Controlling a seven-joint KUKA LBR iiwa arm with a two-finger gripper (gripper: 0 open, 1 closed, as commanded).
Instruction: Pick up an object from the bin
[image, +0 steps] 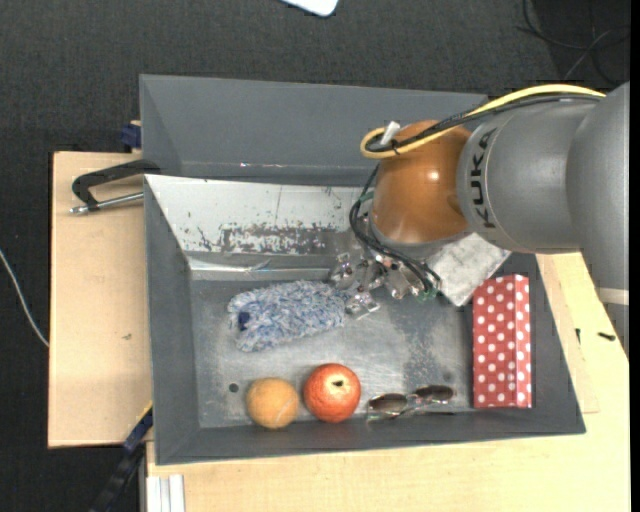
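Near frame centre, gripper (362, 285) is set at right end of crumpled blue-white knitted cloth (285, 312), placement judged suited to edge pinch; spread or closed cannot be told.

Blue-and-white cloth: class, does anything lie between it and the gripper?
Nothing visible does. The gripper is at the right end of the cloth; the apple and sunglasses lie apart, along the lower wall.
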